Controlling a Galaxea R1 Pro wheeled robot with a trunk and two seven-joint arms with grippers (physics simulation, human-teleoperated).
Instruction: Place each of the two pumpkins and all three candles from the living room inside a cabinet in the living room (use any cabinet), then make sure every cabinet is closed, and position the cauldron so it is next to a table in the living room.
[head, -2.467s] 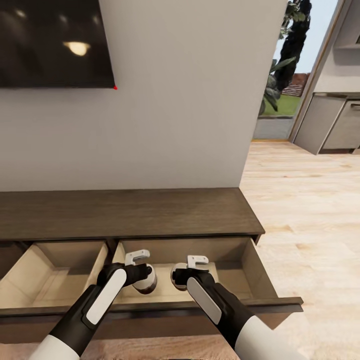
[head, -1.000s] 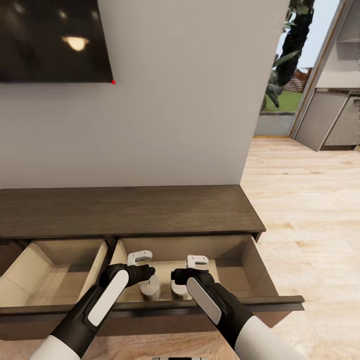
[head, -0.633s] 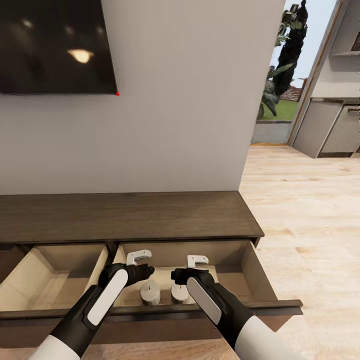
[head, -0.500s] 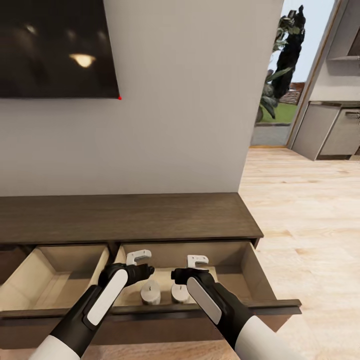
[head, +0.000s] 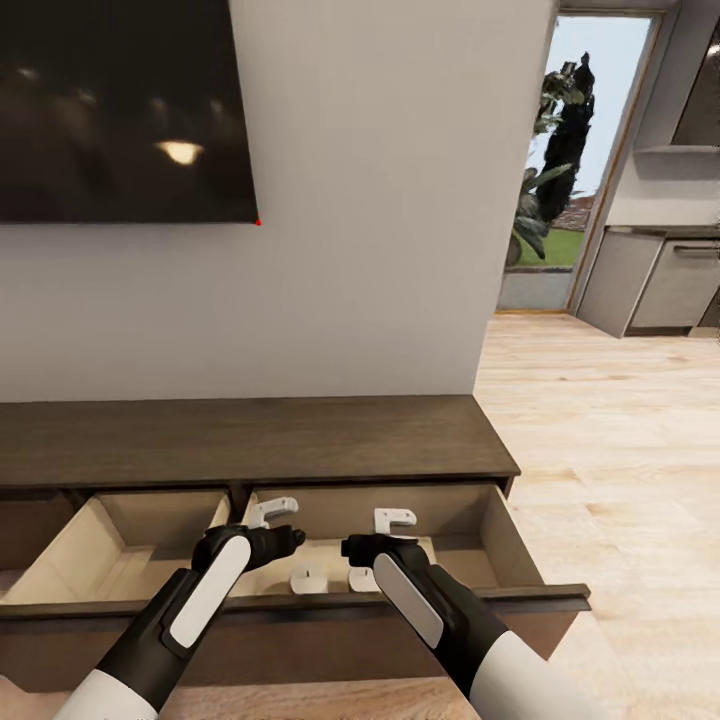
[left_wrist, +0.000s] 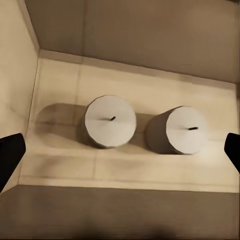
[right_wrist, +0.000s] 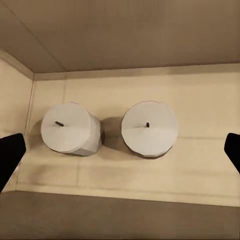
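The long dark-brown cabinet (head: 250, 435) stands against the wall with two drawers pulled out. Two cream candles (head: 305, 579) (head: 361, 579) stand upright side by side on the pale floor of the right drawer (head: 505, 545). The same pair appears as candles (left_wrist: 110, 121) (left_wrist: 183, 130) in the left wrist view and as candles (right_wrist: 70, 129) (right_wrist: 149, 129) in the right wrist view. My left gripper (head: 272, 511) and right gripper (head: 395, 520) hang open just above them, holding nothing. The pumpkins, the third candle and the cauldron are out of view.
The left drawer (head: 130, 545) is open too, with a bare pale floor. A dark TV (head: 120, 110) hangs on the wall above. To the right, light wood floor (head: 620, 450) leads to a doorway with plants (head: 555, 170) and a kitchen counter (head: 655, 285).
The candles held in both grippers 2.5 s ago stand released on the drawer floor. Since then the camera has tilted up and shifted; the grippers stay open above the candles.
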